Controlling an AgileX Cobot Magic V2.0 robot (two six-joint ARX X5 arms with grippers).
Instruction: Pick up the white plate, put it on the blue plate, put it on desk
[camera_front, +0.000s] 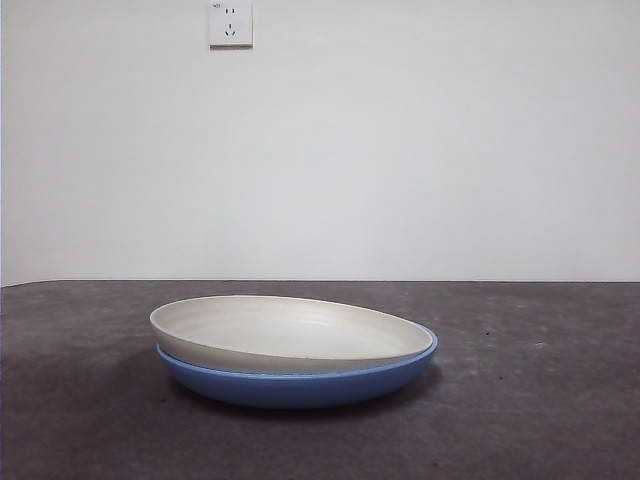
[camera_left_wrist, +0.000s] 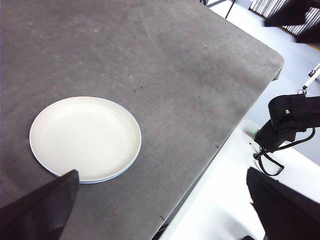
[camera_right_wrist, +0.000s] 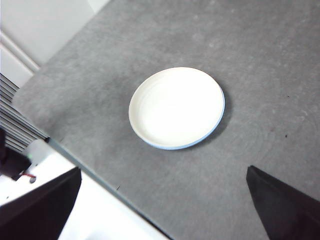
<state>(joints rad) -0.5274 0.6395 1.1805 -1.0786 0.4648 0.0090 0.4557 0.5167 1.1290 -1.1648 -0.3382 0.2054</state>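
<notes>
The white plate (camera_front: 290, 328) rests inside the blue plate (camera_front: 300, 386) and tilts a little, its left rim higher. The stack stands on the desk (camera_front: 540, 400), near the middle of the front view. Seen from high above, the white plate (camera_left_wrist: 85, 137) covers nearly all of the blue plate (camera_left_wrist: 121, 171), which shows only as a thin rim. In the right wrist view the white plate (camera_right_wrist: 175, 107) likewise leaves just a blue plate (camera_right_wrist: 170, 148) edge. My left gripper (camera_left_wrist: 162, 172) and right gripper (camera_right_wrist: 164, 169) both hang far above, open and holding nothing.
A wall socket (camera_front: 230, 22) sits on the white wall behind the desk. The desk's edge (camera_left_wrist: 220, 145) runs close to the plates' side, with white floor and a black piece of equipment (camera_left_wrist: 287, 117) beyond it.
</notes>
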